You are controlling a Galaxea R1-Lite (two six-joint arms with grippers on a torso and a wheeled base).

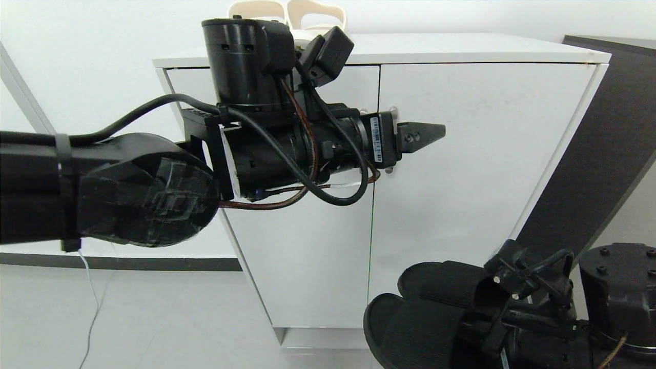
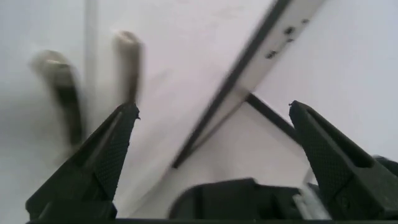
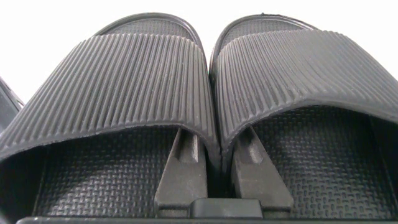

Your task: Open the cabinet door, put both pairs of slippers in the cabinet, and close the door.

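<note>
Left gripper [image 2: 211,115] spread wide at the cabinet [image 1: 461,179] handles [image 2: 129,62]; right gripper [image 3: 214,180] clamped on black slippers [image 1: 425,318].
The right wrist view shows its fingers [image 3: 180,180] pinching the pair's inner walls together. The head view places the pair low, near right of the shut doors [image 1: 318,246], with white slippers [image 1: 287,13] atop the cabinet.

Cabinet [image 1: 476,169]: plain white, I see.
Slippers before cabinet [image 1: 425,318]: black, with ribbed straps and dimpled footbeds.
Slippers atop cabinet [image 1: 287,13]: cream.

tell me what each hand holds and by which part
Right hand pinches the black slippers by their touching inner edges, under the straps. Left hand is open, holding nothing.
</note>
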